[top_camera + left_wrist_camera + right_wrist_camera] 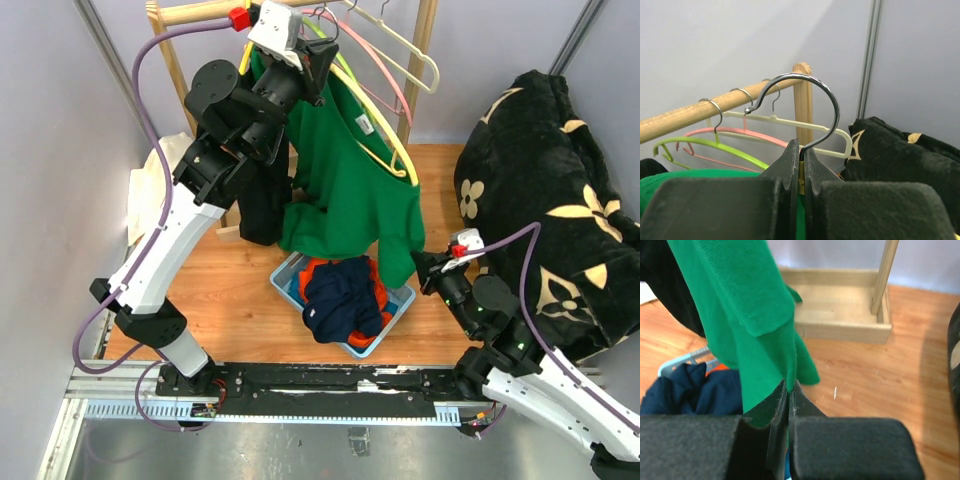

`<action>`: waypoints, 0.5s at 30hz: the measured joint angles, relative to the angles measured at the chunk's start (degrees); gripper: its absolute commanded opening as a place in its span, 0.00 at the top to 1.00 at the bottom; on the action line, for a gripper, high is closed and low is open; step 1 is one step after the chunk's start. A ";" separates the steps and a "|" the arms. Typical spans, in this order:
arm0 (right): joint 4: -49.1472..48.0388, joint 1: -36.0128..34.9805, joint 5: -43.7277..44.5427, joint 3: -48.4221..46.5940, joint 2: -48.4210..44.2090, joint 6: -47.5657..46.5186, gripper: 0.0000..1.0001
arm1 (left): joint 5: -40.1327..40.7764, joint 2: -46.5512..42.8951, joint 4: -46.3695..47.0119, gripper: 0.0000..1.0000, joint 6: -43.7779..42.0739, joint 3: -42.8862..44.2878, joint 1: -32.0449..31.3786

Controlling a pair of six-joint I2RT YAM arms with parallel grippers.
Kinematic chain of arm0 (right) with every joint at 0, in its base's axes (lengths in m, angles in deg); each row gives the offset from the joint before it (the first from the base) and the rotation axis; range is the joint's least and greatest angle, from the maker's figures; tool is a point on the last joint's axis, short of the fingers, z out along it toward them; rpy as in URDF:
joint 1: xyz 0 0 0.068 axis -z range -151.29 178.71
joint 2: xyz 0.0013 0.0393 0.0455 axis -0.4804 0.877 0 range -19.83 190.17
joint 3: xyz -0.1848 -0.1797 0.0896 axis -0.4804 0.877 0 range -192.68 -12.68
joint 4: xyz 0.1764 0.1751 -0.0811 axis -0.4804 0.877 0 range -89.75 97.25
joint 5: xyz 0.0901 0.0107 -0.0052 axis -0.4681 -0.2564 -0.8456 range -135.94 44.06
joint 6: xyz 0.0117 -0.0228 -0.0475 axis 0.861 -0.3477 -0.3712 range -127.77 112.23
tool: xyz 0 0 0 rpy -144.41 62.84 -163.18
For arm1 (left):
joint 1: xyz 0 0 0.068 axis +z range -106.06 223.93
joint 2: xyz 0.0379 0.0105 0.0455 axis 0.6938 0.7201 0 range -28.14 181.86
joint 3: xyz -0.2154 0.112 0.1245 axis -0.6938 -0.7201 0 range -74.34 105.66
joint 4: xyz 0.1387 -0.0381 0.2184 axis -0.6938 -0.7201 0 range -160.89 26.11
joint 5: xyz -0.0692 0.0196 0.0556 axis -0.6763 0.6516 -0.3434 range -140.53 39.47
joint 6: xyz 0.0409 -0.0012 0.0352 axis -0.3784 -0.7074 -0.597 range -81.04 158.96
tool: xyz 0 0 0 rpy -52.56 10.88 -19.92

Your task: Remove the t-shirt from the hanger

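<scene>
The ribbed green t-shirt [350,190] drapes in soft folds from a smooth yellow plastic hanger [388,135] above the middle of the wooden desk [240,290]. Its long axis runs from the collar at the far side down to the hem beside the blue basket [283,278]. The left gripper [800,165] is clamped tight on the stem of the hanger's curved chrome hook [827,100]. The right gripper [789,390] is pinched closed on the shirt's sleeve.

Bright, even light, a soft shadow on the floor [932,365] right of the t-shirt [750,305], nearest fingers [850,450] slightly blurred
</scene>
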 measured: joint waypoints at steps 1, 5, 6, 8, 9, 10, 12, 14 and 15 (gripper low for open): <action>0.26 0.00 0.11 1.07 -0.02 0.66 0.99 | 0.20 0.00 -0.37 1.00 -0.22 0.66 0.00; 1.27 0.00 0.09 2.91 -0.33 2.67 0.85 | 0.22 -0.09 -0.98 1.00 -0.37 1.57 0.00; 1.38 0.00 0.04 2.93 -0.61 2.82 0.79 | 0.17 -0.15 -1.11 1.00 -0.35 1.33 0.00; 1.31 0.00 -0.09 2.93 -1.62 2.64 0.63 | 0.09 -0.61 -0.76 1.00 -0.35 0.09 0.00; 1.31 0.00 -0.22 2.93 -2.21 2.14 0.60 | 0.00 -0.98 -0.63 1.00 -0.33 -0.83 0.00; 1.33 0.00 -0.35 2.84 -2.69 1.64 0.58 | -0.13 -1.49 -0.55 1.00 -0.33 -1.99 0.02; 1.57 0.00 -0.74 2.25 -3.26 0.52 0.54 | -0.35 -2.23 -0.33 1.00 -0.33 -4.11 0.02; 1.92 0.00 -1.27 0.74 -3.58 -0.79 0.48 | -0.50 -2.64 -0.20 0.99 -0.31 -5.77 0.02; 2.08 0.00 -1.36 -0.13 -3.72 -1.33 0.46 | -0.61 -2.78 -0.15 0.99 -0.28 -6.54 0.02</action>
